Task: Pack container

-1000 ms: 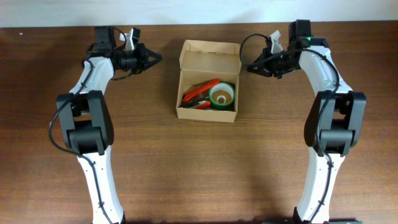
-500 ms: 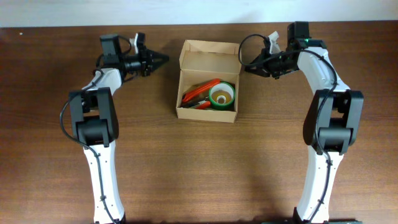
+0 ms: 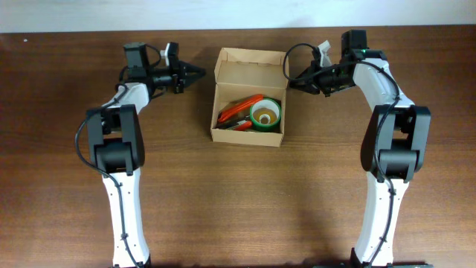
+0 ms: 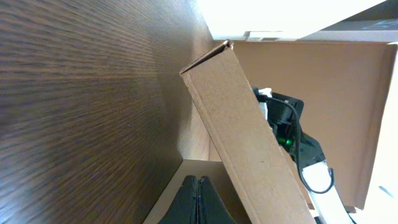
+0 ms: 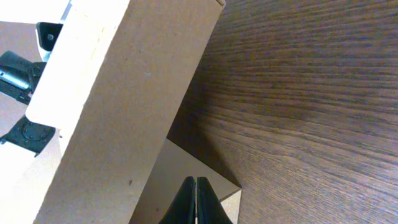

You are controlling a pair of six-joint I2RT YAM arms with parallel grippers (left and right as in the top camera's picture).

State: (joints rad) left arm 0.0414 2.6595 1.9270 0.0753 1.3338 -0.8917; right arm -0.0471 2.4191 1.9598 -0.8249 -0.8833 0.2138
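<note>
Wood table [image 3: 238, 186] under both arms. Container [image 3: 250, 68] sits between the two pincers with its flap lid up at their level and its open tray nearer the arm bases. Left gripper [image 3: 201, 73] fingers pressed together, empty, tip just short of the lid edge. Right gripper [image 3: 291, 82] also closed, empty, tip at the opposite box edge; contact unclear. Inside the container: green tape roll [image 3: 265, 115], red markers [image 3: 236, 112].

I've brought the left gripper [image 3: 202, 73] right, nearer the box [image 3: 249, 71], its elbow swung in towards the table's middle; my right gripper [image 3: 291, 82] has crept left, closer to the box's right edge.
</note>
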